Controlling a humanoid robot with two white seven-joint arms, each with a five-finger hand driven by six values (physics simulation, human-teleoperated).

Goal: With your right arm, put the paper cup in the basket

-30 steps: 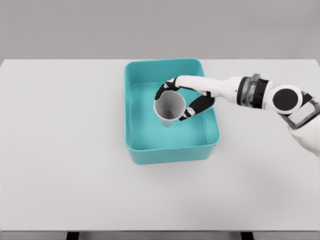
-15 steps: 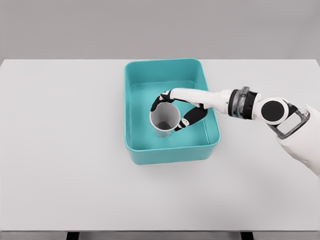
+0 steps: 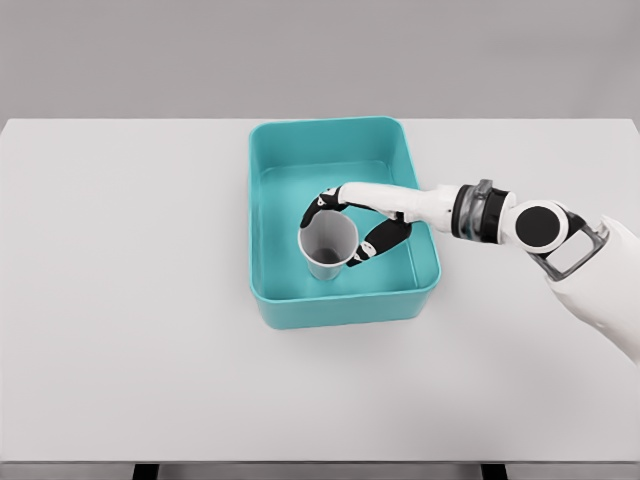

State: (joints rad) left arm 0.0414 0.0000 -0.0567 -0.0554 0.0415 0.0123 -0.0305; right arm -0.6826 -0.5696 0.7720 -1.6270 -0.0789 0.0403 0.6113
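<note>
A bare simulated test bench rather than any lived-in room: a plain white table (image 3: 130, 300) fills the view, with a featureless grey backdrop running along 12 o'clock

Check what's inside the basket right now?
The paper cup, upright, held by the right hand inside the teal basket. The floor under the cup is hidden, so contact can't be confirmed.

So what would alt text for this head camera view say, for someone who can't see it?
A white robot arm reaches in from the right, its right robot hand wrapped around an upright grey paper cup held inside a teal basket. The basket sits on a white table; no other arm shows.
</note>
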